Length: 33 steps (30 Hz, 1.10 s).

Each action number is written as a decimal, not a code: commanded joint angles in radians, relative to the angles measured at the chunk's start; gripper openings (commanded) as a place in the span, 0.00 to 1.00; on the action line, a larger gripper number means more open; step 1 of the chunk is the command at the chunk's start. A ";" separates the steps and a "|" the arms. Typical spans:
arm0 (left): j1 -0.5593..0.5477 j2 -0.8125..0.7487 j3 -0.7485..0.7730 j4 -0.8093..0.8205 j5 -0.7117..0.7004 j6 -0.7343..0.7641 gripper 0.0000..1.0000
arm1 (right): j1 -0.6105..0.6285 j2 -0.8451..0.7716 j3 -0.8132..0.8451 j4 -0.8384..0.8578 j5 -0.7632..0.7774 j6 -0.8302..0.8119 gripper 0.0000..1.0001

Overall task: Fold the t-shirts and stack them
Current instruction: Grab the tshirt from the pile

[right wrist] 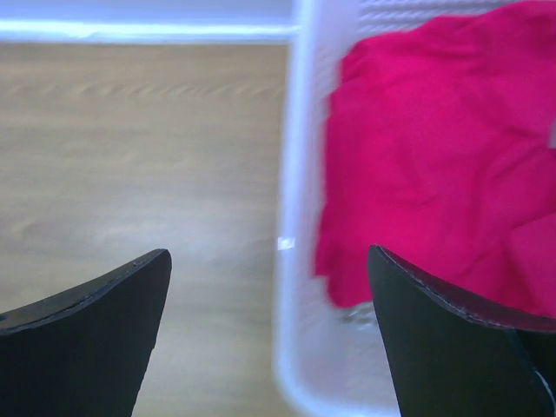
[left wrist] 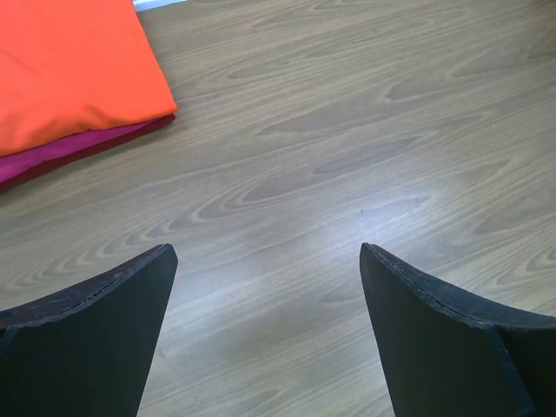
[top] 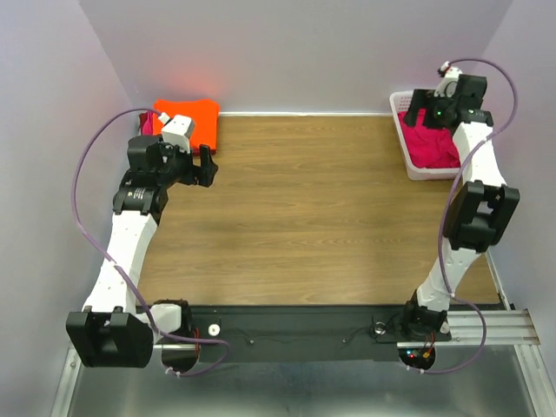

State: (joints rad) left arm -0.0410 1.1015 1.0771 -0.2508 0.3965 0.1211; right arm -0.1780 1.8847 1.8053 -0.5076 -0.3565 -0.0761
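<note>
Pale lilac walls (top: 287, 52) box a wood-grain worktop (top: 295, 226) carrying an orange t-shirt (top: 198, 117) and a white basket (top: 432, 174). The left pincer (left wrist: 265, 259) and right pincer (right wrist: 269, 259) both gape wide, empty.

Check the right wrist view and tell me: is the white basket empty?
No, a magenta-pink t-shirt lies crumpled inside the basket.

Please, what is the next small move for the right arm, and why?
Probably shift the right gripper a little further over the white basket, toward the magenta shirt. Its jaws stand open and empty, and in the wrist view they straddle the basket's rim, one finger over bare table. The shirt lies crumpled in the basket, while the orange shirt is already folded.
</note>
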 commanded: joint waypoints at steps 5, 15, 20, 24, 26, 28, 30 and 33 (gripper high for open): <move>0.003 0.093 0.096 0.002 0.036 -0.026 0.99 | -0.109 0.298 0.388 0.009 0.066 -0.036 1.00; 0.004 0.138 0.069 -0.004 0.015 -0.001 0.99 | -0.117 0.516 0.470 0.014 0.169 -0.074 1.00; 0.004 0.143 0.060 -0.004 -0.011 0.011 0.99 | -0.117 0.582 0.471 0.018 0.177 -0.070 0.96; 0.004 0.149 0.060 -0.008 -0.021 0.015 0.99 | -0.120 0.613 0.480 0.027 0.194 -0.068 0.61; 0.004 0.153 0.063 -0.008 -0.021 0.017 0.99 | -0.123 0.602 0.483 0.032 0.189 -0.063 0.47; 0.004 0.155 0.064 -0.008 -0.021 0.020 0.99 | -0.123 0.584 0.488 0.040 0.182 -0.065 0.28; 0.004 0.156 0.067 -0.004 -0.018 0.022 0.99 | -0.124 0.545 0.494 0.046 0.179 -0.065 0.17; 0.004 0.159 0.072 -0.001 -0.013 0.020 0.99 | -0.127 0.478 0.516 0.055 0.179 -0.054 0.01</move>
State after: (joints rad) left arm -0.0380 1.2690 1.1278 -0.2741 0.3805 0.1268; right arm -0.2951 2.4985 2.2566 -0.5102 -0.1825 -0.1375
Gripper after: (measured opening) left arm 0.986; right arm 0.076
